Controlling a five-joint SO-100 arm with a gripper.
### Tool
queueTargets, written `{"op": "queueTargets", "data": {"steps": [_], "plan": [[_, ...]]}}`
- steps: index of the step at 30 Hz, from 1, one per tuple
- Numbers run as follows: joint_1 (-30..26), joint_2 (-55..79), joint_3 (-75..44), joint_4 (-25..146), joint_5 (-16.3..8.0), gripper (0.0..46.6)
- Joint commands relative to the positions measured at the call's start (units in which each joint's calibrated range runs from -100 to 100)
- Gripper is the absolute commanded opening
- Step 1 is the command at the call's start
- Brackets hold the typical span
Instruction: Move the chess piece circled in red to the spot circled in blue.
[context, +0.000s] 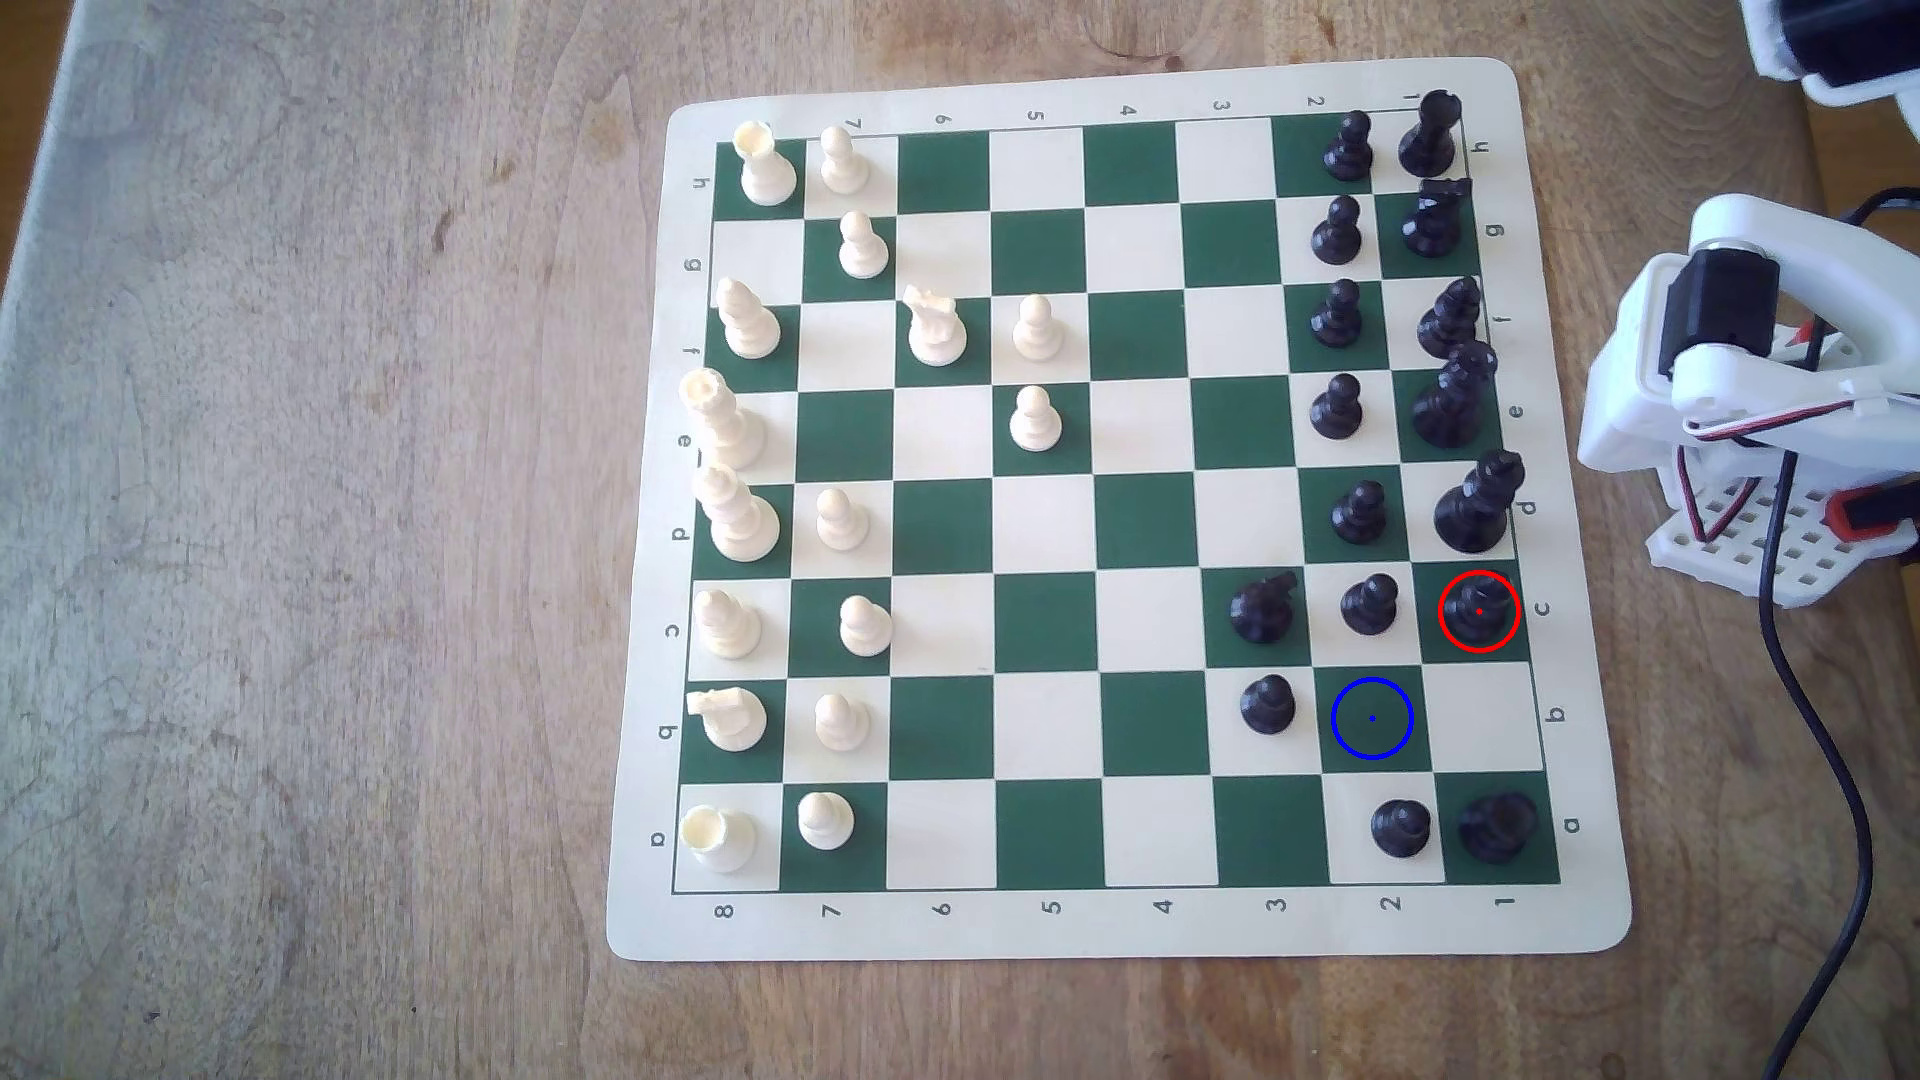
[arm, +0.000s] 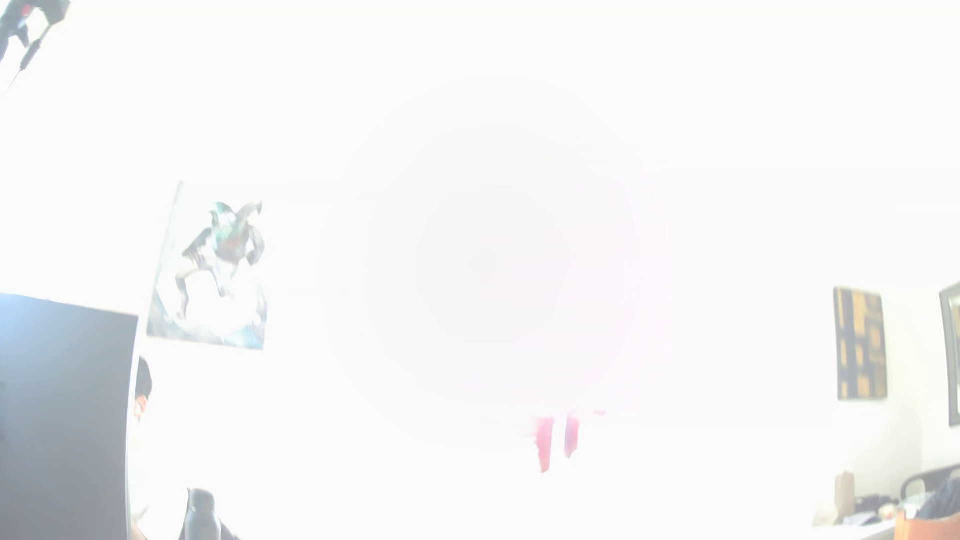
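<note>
On its red-ringed c-file square, the bishop stands upright.

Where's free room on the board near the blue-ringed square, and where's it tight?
The spot is bare, and so is the light square on its exterior-view right, below the chess piece. It is bordered by a pawn on its left, a pawn above and a pawn below. The middle files are open. The black columns along the right edge are crowded.
</note>
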Motion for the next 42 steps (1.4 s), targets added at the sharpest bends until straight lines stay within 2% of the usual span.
{"op": "queueTargets", "data": {"steps": [1, 3, 5, 8, 13, 17, 21, 27, 29, 30, 32, 42], "plan": [[0.75, -0.20, -9.04, 18.08, -1.56, 0.2], [-0.66, -0.20, -12.48, 29.96, -1.61, 0.2], [-7.23, 0.65, -14.38, 40.69, 1.07, 0.2], [-15.60, 3.11, -15.02, 53.38, 3.86, 0.2], [-20.53, 7.19, -15.56, 67.14, 8.25, 0.3], [-23.03, 11.43, -15.56, 72.71, 9.33, 0.3], [-23.11, 18.73, -18.10, 78.52, 8.79, 1.1], [-24.83, 21.20, -16.92, 80.08, 6.45, 4.0], [-26.94, 21.37, -16.20, 80.08, 5.81, 4.5], [-30.93, 21.62, -15.11, 80.08, 4.00, 5.3], [-34.22, 21.71, -13.02, 80.08, 2.88, 5.7], [-38.44, 25.36, -3.50, 78.77, 1.81, 6.0]]}}
